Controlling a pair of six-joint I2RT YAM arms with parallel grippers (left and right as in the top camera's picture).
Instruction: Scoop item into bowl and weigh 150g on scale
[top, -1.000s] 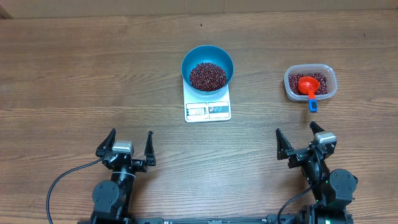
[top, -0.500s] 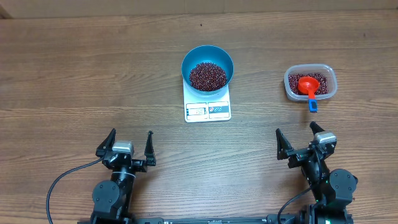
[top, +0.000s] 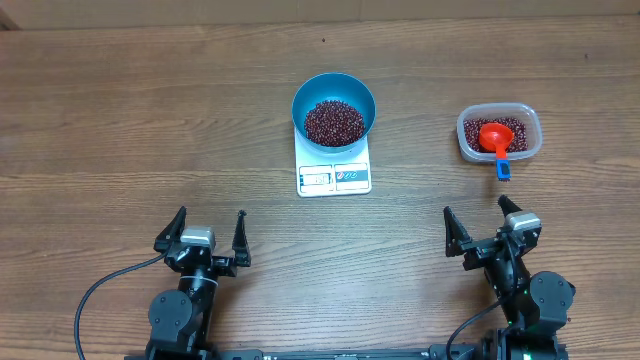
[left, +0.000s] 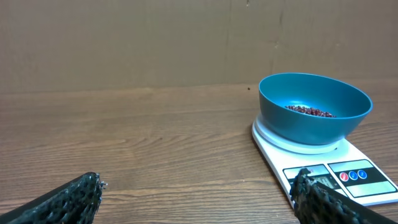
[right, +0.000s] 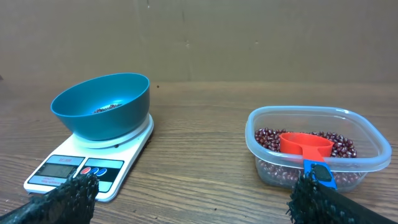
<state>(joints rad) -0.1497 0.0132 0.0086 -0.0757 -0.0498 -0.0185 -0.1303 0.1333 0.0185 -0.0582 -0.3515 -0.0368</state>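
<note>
The blue bowl (top: 334, 92) sits on the white scale (top: 334, 178) at the far middle of the table (top: 120, 120), with a heap of maroon beans (top: 334, 122) inside it. To the right, well apart, a clear tub (top: 464, 141) holds more beans and a red scoop (top: 493, 135). The left gripper (top: 211, 214) and right gripper (top: 475, 207) rest at the near edge, jaws spread wide, holding nothing
</note>
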